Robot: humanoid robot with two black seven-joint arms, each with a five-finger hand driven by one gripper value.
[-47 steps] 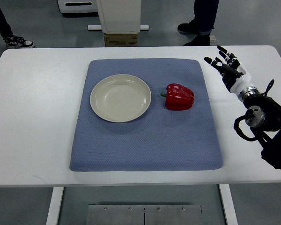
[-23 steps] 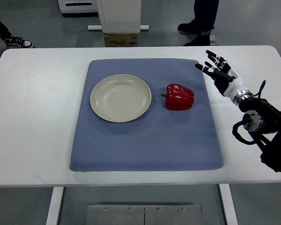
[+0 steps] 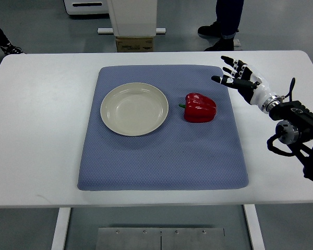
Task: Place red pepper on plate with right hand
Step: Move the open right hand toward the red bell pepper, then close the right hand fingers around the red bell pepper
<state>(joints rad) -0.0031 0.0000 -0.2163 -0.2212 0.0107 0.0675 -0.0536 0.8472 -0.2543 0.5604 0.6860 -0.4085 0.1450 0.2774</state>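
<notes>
Right robot hand (image 3: 239, 78) fingers spread, empty, over mat (image 3: 161, 166) right edge; red pepper (image 3: 200, 108) apart from plate (image 3: 134, 109).

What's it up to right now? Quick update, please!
Right hand open, above the mat's far right corner. Red pepper untouched, beside the empty plate. Nothing in the way.

One red pepper (image 3: 200, 107), one plate (image 3: 134, 109), one blue mat (image 3: 161, 151), one hand (image 3: 239, 79).

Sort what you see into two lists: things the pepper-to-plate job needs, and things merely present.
Needed: red pepper; plate; right hand, open, beside the mat.

Merely present: blue mat; white table; cardboard box; a person's shoes.
</notes>
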